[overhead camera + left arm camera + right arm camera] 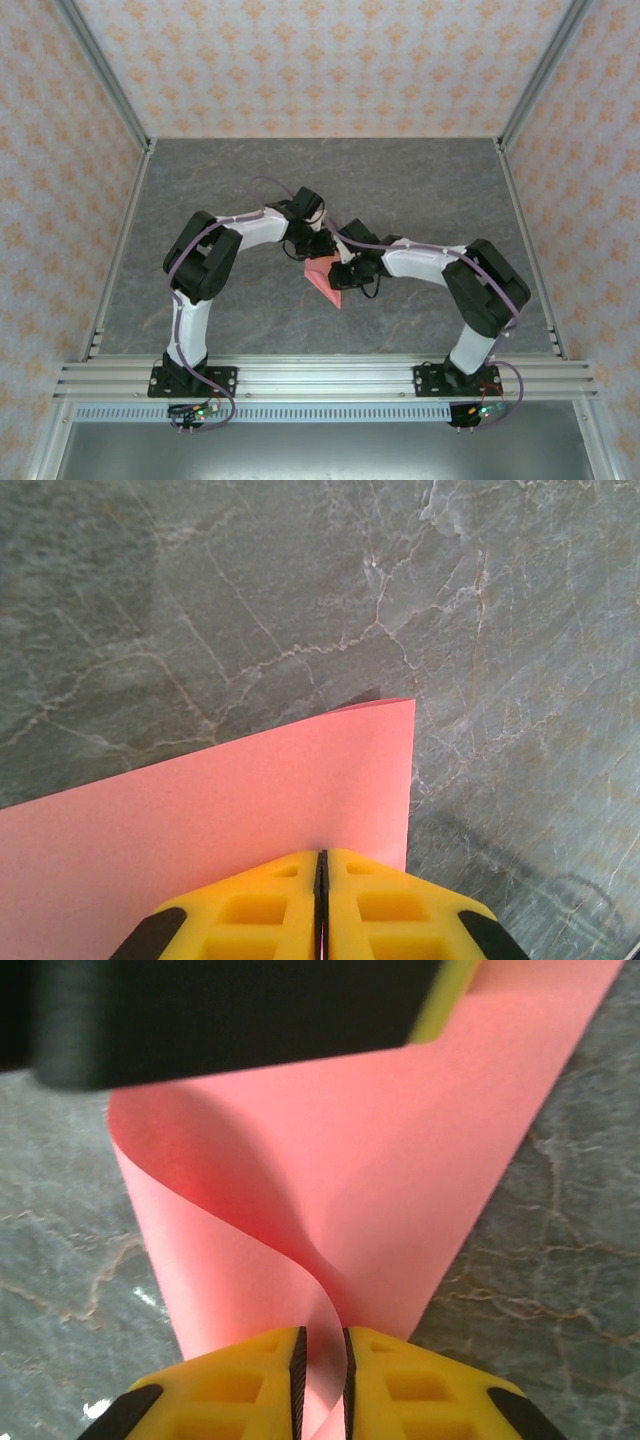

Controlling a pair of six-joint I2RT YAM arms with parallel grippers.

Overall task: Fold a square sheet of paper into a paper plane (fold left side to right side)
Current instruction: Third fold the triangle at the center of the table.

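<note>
The square sheet of paper (325, 281) is salmon pink and lies bent under both grippers at mid-table, one sharp corner pointing toward the near edge. My left gripper (317, 246) is shut on it; in the left wrist view the yellow fingertips (321, 856) pinch the sheet (230, 800) close to its right edge. My right gripper (342, 268) meets it from the right. Its jaws (322, 1334) stand narrowly apart, and a curled fold of the paper (330, 1190) runs down into the gap. The left gripper's dark body (220, 1010) sits just above the sheet.
The grey marbled tabletop (420, 190) stretches around the arms. Metal frame posts (528, 90) and patterned walls close off the sides and back. An aluminium rail (330, 378) with the arm bases runs along the near edge.
</note>
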